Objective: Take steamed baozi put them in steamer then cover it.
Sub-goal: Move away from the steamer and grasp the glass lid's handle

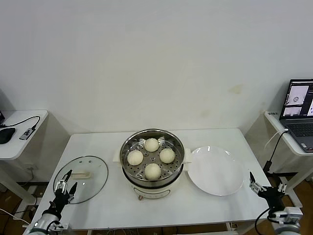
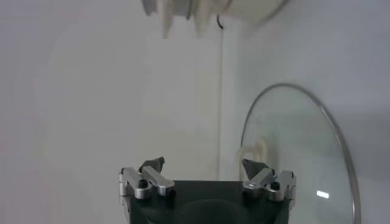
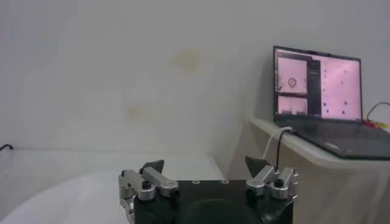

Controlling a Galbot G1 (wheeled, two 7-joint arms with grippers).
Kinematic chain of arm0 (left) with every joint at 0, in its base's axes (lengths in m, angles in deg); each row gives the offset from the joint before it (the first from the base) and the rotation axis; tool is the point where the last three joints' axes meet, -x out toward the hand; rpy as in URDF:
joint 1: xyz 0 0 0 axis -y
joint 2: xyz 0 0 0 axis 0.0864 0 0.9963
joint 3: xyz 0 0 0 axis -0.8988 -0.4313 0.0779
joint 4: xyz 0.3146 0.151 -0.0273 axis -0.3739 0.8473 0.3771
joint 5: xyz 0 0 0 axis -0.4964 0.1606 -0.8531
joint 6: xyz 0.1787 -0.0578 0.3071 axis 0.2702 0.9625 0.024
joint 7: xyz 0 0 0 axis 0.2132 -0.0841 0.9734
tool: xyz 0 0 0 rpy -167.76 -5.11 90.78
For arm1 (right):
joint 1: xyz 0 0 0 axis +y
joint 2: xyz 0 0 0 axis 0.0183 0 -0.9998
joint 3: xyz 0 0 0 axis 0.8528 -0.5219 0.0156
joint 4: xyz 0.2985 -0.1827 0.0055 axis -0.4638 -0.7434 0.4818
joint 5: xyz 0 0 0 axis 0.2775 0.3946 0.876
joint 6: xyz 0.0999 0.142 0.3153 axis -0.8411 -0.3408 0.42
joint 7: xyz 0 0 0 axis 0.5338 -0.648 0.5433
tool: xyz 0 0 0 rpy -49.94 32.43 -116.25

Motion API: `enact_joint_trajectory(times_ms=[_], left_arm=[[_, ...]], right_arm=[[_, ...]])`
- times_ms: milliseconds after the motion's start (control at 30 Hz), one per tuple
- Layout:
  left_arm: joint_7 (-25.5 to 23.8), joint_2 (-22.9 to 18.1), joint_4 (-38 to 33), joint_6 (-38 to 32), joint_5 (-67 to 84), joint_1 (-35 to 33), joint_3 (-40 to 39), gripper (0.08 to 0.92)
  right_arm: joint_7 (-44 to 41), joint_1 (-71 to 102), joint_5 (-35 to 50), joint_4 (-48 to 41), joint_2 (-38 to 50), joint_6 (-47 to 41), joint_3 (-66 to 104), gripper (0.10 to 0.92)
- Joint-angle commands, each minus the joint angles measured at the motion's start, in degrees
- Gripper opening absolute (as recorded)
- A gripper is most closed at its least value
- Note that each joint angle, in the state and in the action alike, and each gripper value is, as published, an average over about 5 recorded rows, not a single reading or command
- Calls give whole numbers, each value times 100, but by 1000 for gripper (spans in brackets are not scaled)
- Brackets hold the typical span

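Four off-white baozi [image 1: 152,157] sit on the perforated tray inside the shiny steel steamer [image 1: 128,144], which stands on a white base at the table's middle. The clear glass cover [image 1: 93,171] with its cream bar handle [image 1: 81,174] lies flat on the table to the steamer's left; it also shows in the left wrist view [image 2: 301,152]. My left gripper [image 1: 65,187] is open and empty at the cover's near edge, seen too in the left wrist view [image 2: 203,167]. My right gripper [image 1: 264,188] is open and empty off the table's right front corner, seen too in the right wrist view [image 3: 205,166].
An empty flat white plate [image 1: 216,170] lies right of the steamer. A laptop [image 1: 299,114] sits on a side table at the right, also in the right wrist view [image 3: 317,91]. A small side table with a mouse [image 1: 6,134] and cable is at the left.
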Motion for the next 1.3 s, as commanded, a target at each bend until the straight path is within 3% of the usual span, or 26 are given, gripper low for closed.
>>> enact_joint_trajectory(times_ms=[33,867,1300], left_arm=[[-52,133,762,-28,-420,850,-151,823],[-20,150,1911,-54,-488,1915,-692,823],[-26,137,2173,-174,-436,2087,-674,821]], right_arm=[[39,138,-1,12,-197,-57,-13,823],[108,260,-19,92,-269,-33,162,823],[95,268,-112,34,-286,16,129,823]])
